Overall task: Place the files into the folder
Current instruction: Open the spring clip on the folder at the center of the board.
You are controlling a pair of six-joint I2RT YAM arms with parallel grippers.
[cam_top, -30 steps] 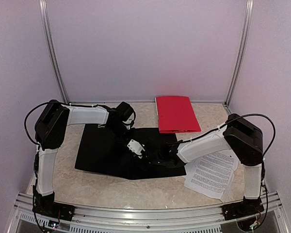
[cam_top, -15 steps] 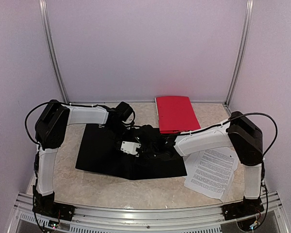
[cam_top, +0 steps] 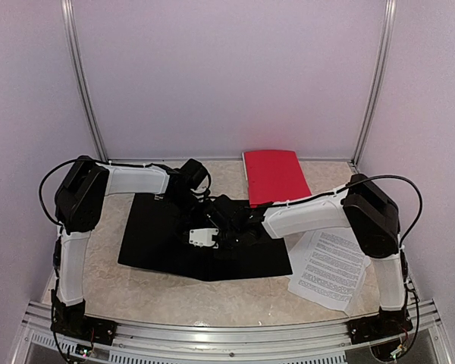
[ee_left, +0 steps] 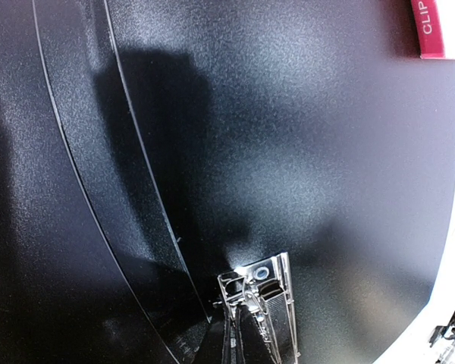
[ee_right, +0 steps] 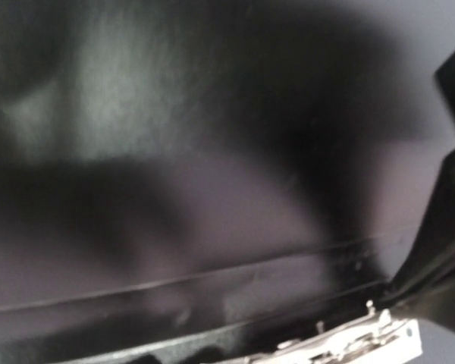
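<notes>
The left fingers (cam_top: 205, 206) and right fingers (cam_top: 226, 221) sit close together, low over the open black folder (cam_top: 155, 235), near its metal clip (ee_left: 258, 299). The left pair is nearly shut, but I cannot tell how wide the right pair stands. The files (cam_top: 330, 269) lie on the bench (cam_top: 212, 292), well to the right of the right fingers.

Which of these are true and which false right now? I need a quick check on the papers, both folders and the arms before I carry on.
1. The printed sheets lie on the table to the right of the black folder, outside it. True.
2. The red folder lies at the near edge by the arm bases. False: it lies at the back of the table, beyond the black folder.
3. The left arm and the right arm both reach over the black folder. True.
4. A sheet is already clipped inside the black folder. False: the wrist views show bare black surface and a metal clip, with no paper.
</notes>
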